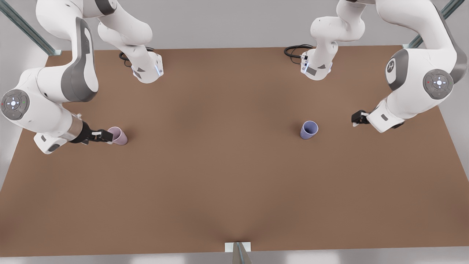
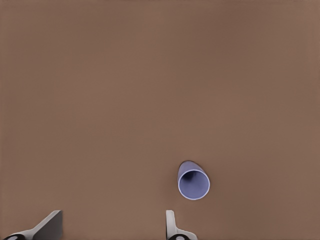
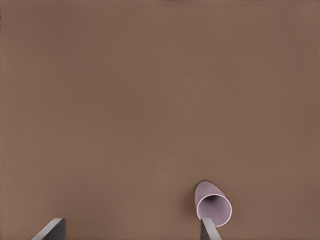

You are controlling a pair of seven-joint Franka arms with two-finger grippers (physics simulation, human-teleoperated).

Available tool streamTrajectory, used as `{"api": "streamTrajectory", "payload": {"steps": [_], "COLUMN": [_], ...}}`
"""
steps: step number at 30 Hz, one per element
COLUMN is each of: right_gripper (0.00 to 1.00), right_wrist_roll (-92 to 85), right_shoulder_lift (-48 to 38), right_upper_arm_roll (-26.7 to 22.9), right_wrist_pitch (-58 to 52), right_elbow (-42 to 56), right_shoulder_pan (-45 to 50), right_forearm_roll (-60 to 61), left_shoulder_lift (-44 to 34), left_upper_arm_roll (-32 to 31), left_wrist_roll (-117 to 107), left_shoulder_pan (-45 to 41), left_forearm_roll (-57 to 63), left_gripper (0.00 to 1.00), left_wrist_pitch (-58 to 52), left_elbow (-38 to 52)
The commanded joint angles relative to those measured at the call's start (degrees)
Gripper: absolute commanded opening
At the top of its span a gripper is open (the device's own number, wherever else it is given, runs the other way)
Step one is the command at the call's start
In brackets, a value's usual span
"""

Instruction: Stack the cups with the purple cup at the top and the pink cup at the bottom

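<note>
Right gripper [image 1: 106, 136] spread wide, just beside pink cup [image 1: 118, 135] upright on bench [image 1: 220, 176]; left gripper [image 1: 357, 118] also released, waiting near purple cup [image 1: 309, 129]. Better to centre around pink before clenching.

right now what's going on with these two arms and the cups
Two Franka arms are set to stack two cups on a brown table. The right gripper, at the front view's left, is open right beside the pink cup, which stands upright, not gripped. The left gripper, at the front view's right, is open and hangs apart from the purple cup, also upright. The cups stand far apart; nothing is lifted or stacked yet.
</note>
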Motion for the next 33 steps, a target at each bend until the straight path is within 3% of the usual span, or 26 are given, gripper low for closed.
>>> {"api": "streamTrajectory", "payload": {"steps": [1,4,7,10,17,21,27,33], "right_gripper": [1.0,1.0,1.0,1.0,1.0,1.0,1.0,1.0], "right_wrist_roll": [1.67,1.67,1.67,1.06,-1.22,-4.12,-13.35,-15.29], "right_shoulder_lift": [-0.13,-0.21,-0.48,-0.39,-11.38,-11.29,-5.49,-3.56], "right_upper_arm_roll": [0.02,0.02,-0.86,-1.13,-2.88,-6.66,-6.66,-6.58], "right_wrist_pitch": [2.17,3.14,3.04,5.07,13.59,14.82,20.36,22.21], "right_elbow": [-0.04,-1.27,-5.57,-9.18,-31.15,-33.79,-35.1,-36.69], "right_shoulder_pan": [-0.04,-0.21,-0.21,-1.88,-2.85,-4.17,-13.31,-14.19], "right_forearm_roll": [-0.08,-0.17,-0.25,0.54,0.54,0.54,0.98,3.26], "left_shoulder_lift": [-0.06,-0.06,0.03,1.26,0.47,-0.67,-0.76,-0.93], "left_upper_arm_roll": [0.05,0.05,1.1,1.1,0.93,0.75,0.4,0.4], "left_wrist_roll": [1.83,1.66,2.54,2.45,2.54,2.71,2.62,2.62], "left_shoulder_pan": [0.12,0.12,0.74,0.74,0.74,0.74,0.56,0.56], "left_forearm_roll": [0.11,0.2,0.2,0.2,0.46,0.46,0.37,0.37], "left_gripper": [1.0,1.0,1.0,1.0,1.0,1.0,1.0,1.0], "left_wrist_pitch": [2.05,1.96,-4.98,-2.78,-1.9,-1.82,-2.26,-2.52], "left_elbow": [-0.08,-0.08,-2.89,-2.81,-2.72,-2.63,-2.45,-2.45]}}
